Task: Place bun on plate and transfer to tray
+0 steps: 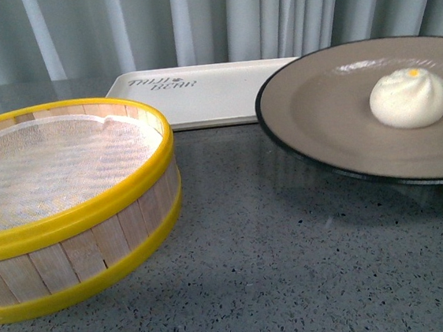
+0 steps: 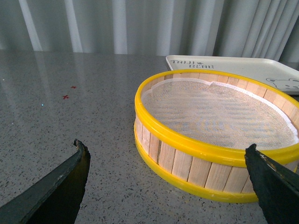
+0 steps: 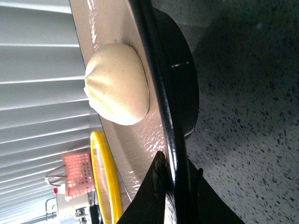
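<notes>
**Bun rides on the plate, right gripper clamped to the rim**

From the front, the bun (image 1: 410, 98) sits on the grey-brown inside of the plate (image 1: 319, 116), its pleated top up and the little yellow dot showing. The plate fills the 3 o'clock side of the scene and runs off the frame edge. It looks held just clear of the speckled counter (image 1: 296, 269), with a dark shadow under its near rim.

The right gripper (image 3: 176, 172) has the plate by its black edge. In the right wrist view one dark finger lies on the inner face and the other on the underside, pinched onto the rim between them. The bun is close by on the same stretch of plate.

The tray (image 1: 214, 95) lies flat on the counter at about 10 o'clock from the plate, its lettering facing forward. Its right end passes behind the plate's rim.

At 9 o'clock from the plate stands the yellow-rimmed steamer basket (image 1: 77, 221), with only its white mesh liner inside.

The left gripper (image 2: 166, 147) hangs low over the counter with its fingers (image 2: 60, 182) spread wide, gripping nothing, and the basket is just ahead of it.
</notes>
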